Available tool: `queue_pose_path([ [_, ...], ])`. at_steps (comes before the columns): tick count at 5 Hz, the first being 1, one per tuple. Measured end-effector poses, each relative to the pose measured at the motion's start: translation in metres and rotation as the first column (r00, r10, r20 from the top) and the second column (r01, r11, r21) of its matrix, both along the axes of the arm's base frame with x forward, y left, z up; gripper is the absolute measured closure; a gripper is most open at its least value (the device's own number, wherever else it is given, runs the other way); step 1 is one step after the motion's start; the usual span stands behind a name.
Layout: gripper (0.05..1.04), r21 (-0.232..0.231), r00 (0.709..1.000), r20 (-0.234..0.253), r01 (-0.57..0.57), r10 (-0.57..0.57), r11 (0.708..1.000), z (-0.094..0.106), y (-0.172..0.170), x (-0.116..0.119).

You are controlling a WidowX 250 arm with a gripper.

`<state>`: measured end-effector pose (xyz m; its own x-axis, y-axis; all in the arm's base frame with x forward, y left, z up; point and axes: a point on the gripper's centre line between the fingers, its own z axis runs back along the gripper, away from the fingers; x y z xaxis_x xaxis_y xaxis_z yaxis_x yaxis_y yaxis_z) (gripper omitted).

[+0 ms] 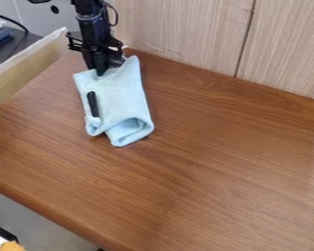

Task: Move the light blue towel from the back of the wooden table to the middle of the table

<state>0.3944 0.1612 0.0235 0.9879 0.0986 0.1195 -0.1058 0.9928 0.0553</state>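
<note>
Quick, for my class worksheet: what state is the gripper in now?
Gripper: down at the light blue cloth's upper end; whether open, closed or holding it cannot be told.

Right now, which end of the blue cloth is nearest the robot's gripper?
The cloth's far end, toward the wooden panels: the gripper meets it. The opposite end curls open.

arm (89, 19): black overall, dull sheen with greyish highlights | build: stacked, blocky segments with a rounded, collar-like middle section | cable (116, 16): thin, dark, looping out beside the upper segments | pincer (100, 73): black, angular bracket-like parts jutting sideways, narrow lower end
</note>
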Motion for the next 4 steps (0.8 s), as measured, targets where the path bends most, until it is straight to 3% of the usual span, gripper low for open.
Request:
queue_pose_path([
  [1, 1.017, -0.023, 1.0, 0.004, -0.02, 0.02, 1.0, 0.002, 0.006, -0.005],
  [2, 1.02, -0.01, 0.999, 0.042, -0.03, 0.03, 1.0, 0.023, 0.008, -0.008],
  [4, 1.02, -0.039, 0.992, 0.119, 0.035, -0.031, 0.999, 0.061, -0.015, -0.035],
])
